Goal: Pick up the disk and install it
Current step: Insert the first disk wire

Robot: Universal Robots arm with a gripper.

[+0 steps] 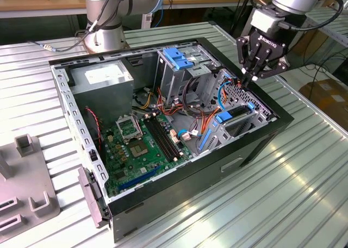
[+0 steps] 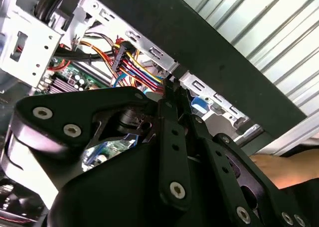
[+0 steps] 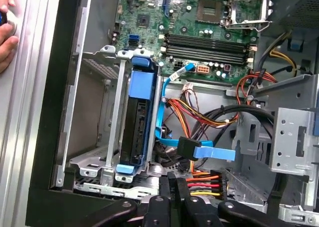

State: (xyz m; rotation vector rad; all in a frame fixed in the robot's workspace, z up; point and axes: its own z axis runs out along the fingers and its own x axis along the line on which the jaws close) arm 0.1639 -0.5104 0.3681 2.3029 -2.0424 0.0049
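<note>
Wrist and gripper (image 1: 246, 80) hung over the end of the open computer case (image 1: 261, 144) at the exterior view's right. The tool pointed steeply down and leaned a little toward the inside of the case. Its black fingers were nearly closed, with a cable connector between them, which showed in both wrist views (image 2: 172, 85) (image 3: 173, 179). The tips hovered just above the perforated metal at the case's top edge. They held the connector by its red, orange and yellow wires' end.

The disk (image 1: 224, 117) sat inside the case, standing on edge in a metal bay at that same end. Blue rails capped its ends, and its dark body (image 3: 135, 127) filled the slot between the bay's silver uprights. The gripper's tips were near the bay but apart from the disk.

Beside the bay lay a flat blue cable (image 3: 199, 151) and a bundle of red, orange and yellow wires (image 3: 199, 112). The green circuit board (image 1: 141, 144) covered the floor of the case. A grey power box (image 1: 103, 76) sat in the far corner, and a metal cage (image 1: 185, 74) with a blue handle (image 1: 176, 57) stood at the far edge.

The case rested on a ribbed metal table (image 1: 272, 204). A person's hand (image 3: 6, 40) rested on the table just outside the case wall.
</note>
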